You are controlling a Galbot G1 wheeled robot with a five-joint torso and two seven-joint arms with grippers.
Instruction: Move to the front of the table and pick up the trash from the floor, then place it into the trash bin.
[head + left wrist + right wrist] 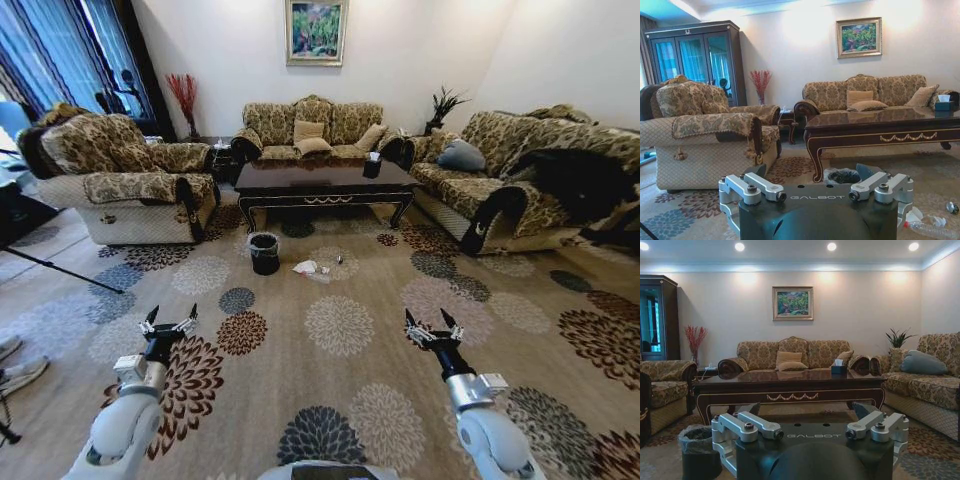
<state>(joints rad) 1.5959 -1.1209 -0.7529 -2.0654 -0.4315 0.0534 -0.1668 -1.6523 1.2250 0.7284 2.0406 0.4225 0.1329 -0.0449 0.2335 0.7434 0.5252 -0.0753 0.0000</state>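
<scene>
The dark glossy table point(320, 182) stands ahead between the sofas, well beyond my arms. On the patterned floor point(340, 325) in front of it lies the trash: a crumpled white paper wad point(305, 267), a clear bottle point(322, 277) and a tiny scrap point(339, 260). The black trash bin point(264, 253) with its clear liner stands just left of them. My left gripper point(168, 322) and right gripper point(432, 325) hang open and empty over the carpet, far short of the trash. The left wrist view shows the bin point(842, 176), the bottle point(932, 230) and the table point(880, 132).
An armchair point(120, 175) stands to the left, a long sofa point(510, 185) to the right and another sofa point(312, 128) behind the table. A tissue box point(372, 166) sits on the table. A tripod leg point(60, 268) crosses the floor at left. Open carpet lies between me and the trash.
</scene>
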